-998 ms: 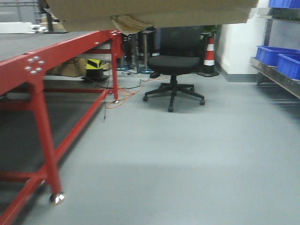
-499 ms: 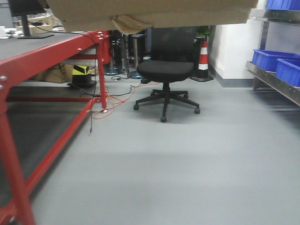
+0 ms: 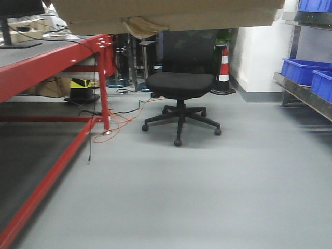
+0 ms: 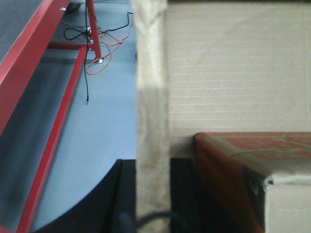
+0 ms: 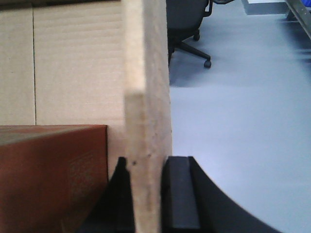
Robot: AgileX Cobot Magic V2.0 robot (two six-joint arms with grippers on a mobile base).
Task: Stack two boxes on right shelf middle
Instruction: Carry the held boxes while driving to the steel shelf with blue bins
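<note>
Carton (image 3: 171,13) hangs high in front of me. Its underside fills the top of the front view, and a tuft of yellowish tape (image 3: 141,25) dangles from it. It is in the air, well apart from the steel shelf (image 3: 300,89) off to my right, where blue bins (image 3: 306,68) sit on the board I can see. My left gripper (image 4: 152,189) is clamped on one thin upright cardboard wall, a finger on either side. My right gripper (image 5: 146,187) pinches another wall the same way. A reddish printed box (image 5: 53,174) lies close against the cardboard in both wrist views (whether it rides inside the carton I cannot tell).

My worry is the grip itself. I hold only single sheets of corrugated board, so a jolt from the base could crease a wall, tear it, or let it slide out from between my fingers. If one side gives, the whole load would tip toward that arm.

The carton also hides much of what is above and ahead of me, so I may misjudge the shelf's lip or uprights and knock a corner against them. The office chair (image 3: 180,83) stands straight ahead and the red table (image 3: 52,65) is close on my left (neither leaves much room for a wide swing). The bins could also block the spot, if that board is the one meant.
</note>
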